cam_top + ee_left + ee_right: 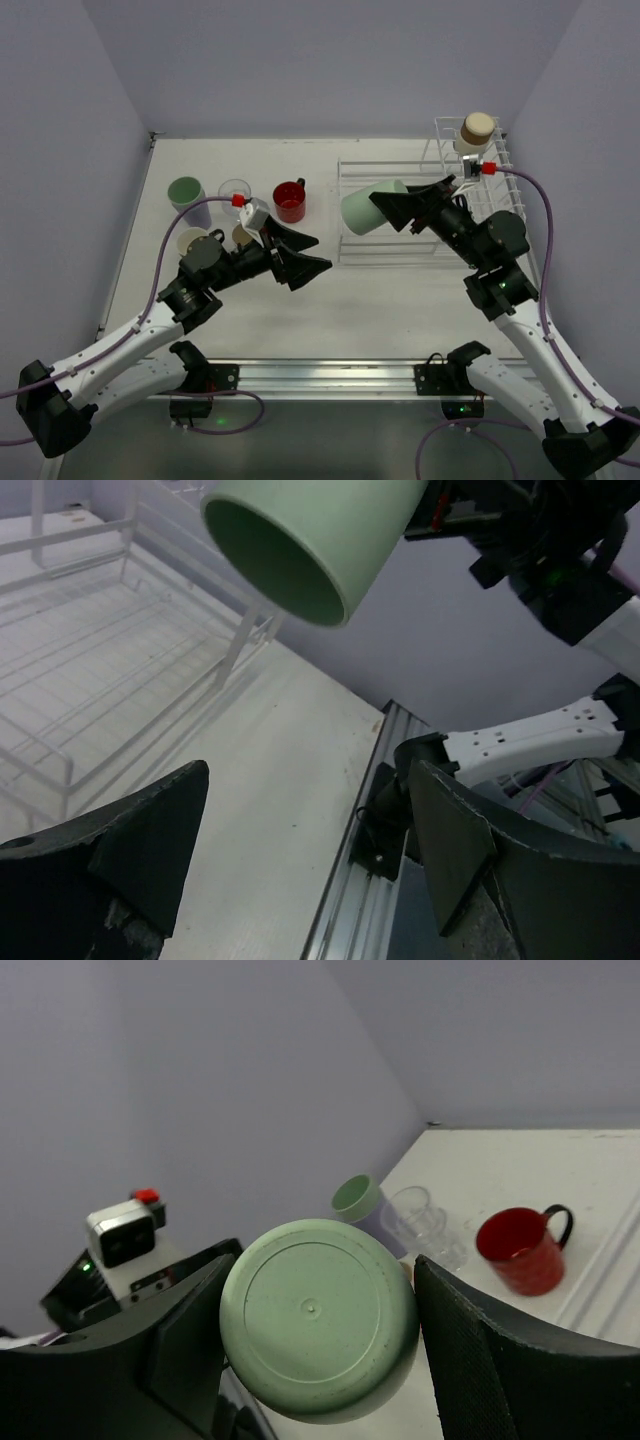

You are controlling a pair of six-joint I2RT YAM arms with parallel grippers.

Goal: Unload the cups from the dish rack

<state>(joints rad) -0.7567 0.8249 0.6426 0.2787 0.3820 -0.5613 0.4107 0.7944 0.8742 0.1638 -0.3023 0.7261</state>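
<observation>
My right gripper (393, 208) is shut on a pale green cup (362, 211) and holds it on its side in the air, over the left end of the white wire dish rack (392, 163). In the right wrist view the cup's base (318, 1332) fills the gap between my fingers. My left gripper (322, 252) is open and empty, just left of the rack, facing the cup's mouth (290, 550). A tan cup (477, 129) sits on the rack's upright part. A red mug (290, 201), a clear glass (235, 191) and a lavender tumbler (186, 193) stand on the table at the left.
Two more cups (193, 240) stand behind my left arm, partly hidden. The rack's flat basket (100, 680) lies below the held cup. A metal rail (330, 378) runs along the table's near edge. Walls close in the back and both sides.
</observation>
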